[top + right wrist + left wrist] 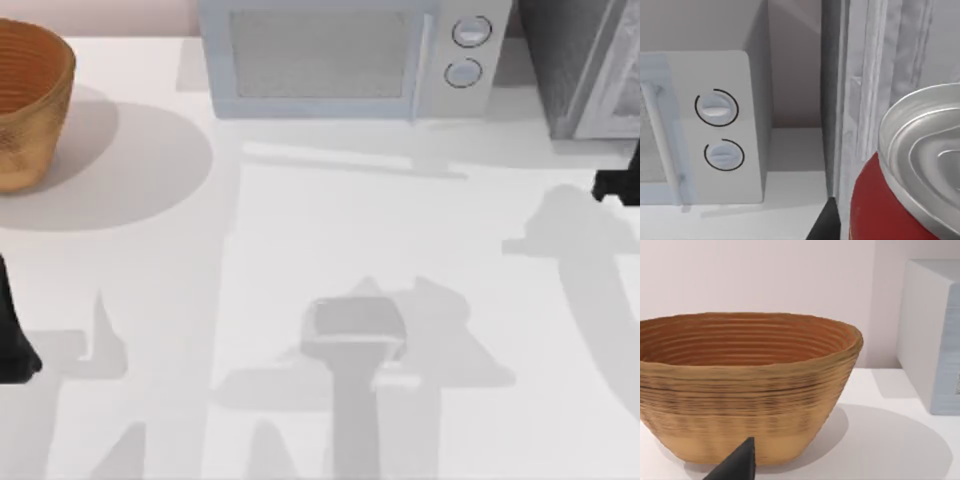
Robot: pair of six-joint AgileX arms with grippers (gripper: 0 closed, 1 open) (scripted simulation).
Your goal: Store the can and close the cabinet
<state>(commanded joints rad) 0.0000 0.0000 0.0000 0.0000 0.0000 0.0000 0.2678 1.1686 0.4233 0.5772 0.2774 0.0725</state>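
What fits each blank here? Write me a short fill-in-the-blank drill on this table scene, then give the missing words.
1. The woven basket stands at the table's far ____ corner in the top view.
2. The microwave has ____ round knobs.
3. In the right wrist view, the can has a red body and a ____ top.
4. The cabinet stands on the microwave's ____ side in the top view.

Missing words: left; two; silver; right

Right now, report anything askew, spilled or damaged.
Nothing stands out. The basket sits upright, the microwave stands square beside the cabinet, and the can looks undented close to the right wrist camera.
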